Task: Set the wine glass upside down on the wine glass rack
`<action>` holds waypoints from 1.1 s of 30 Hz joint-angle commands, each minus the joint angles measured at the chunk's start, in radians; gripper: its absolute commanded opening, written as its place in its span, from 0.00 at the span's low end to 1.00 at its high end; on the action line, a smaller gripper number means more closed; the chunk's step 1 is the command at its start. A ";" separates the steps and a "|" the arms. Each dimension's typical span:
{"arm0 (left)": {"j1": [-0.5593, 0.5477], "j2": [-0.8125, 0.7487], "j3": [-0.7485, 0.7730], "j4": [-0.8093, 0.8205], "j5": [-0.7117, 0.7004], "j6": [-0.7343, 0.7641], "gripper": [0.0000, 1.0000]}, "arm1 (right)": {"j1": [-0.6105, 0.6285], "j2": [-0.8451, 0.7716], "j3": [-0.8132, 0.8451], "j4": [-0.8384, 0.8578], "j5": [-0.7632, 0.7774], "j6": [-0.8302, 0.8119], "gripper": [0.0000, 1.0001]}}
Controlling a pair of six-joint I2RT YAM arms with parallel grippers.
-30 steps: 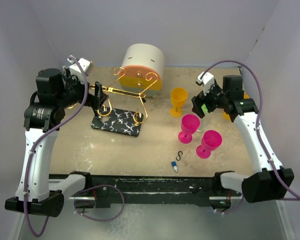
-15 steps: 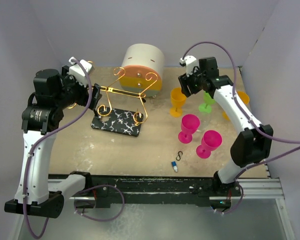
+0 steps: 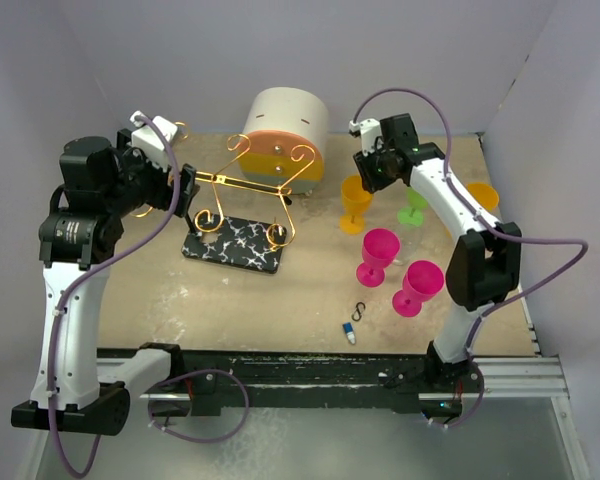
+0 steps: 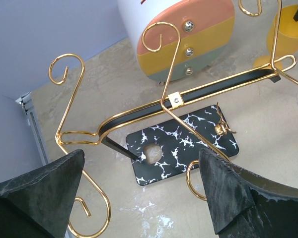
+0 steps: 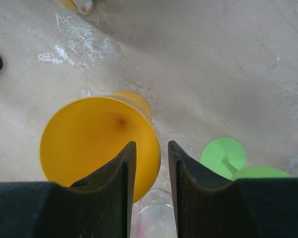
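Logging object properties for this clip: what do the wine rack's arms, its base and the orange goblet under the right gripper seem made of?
Wine glass rack arms: likely metal wire, polished gold, thin with bright glints. Base: smooth black with white veining; real marble or print, unclear. Orange goblet: probably plastic, opaque, even colour, dull sheen.
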 commanded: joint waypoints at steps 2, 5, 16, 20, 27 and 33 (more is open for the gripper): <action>0.017 -0.011 0.034 0.044 0.051 -0.016 0.99 | 0.007 0.011 0.049 -0.020 -0.001 0.019 0.29; 0.050 -0.007 0.032 0.053 0.107 -0.047 0.99 | 0.006 0.030 0.052 -0.016 0.001 0.022 0.22; 0.074 0.019 0.095 0.111 0.161 -0.130 0.99 | -0.008 -0.111 0.097 0.049 -0.014 0.030 0.00; 0.074 0.034 0.102 0.177 0.217 -0.215 0.99 | -0.056 -0.179 0.186 0.030 -0.015 0.029 0.00; 0.050 0.100 0.122 0.294 0.325 -0.349 0.99 | -0.142 -0.298 0.332 0.062 -0.023 0.069 0.00; -0.019 0.212 0.201 0.404 0.345 -0.484 0.99 | -0.140 -0.356 0.408 0.150 -0.144 0.182 0.00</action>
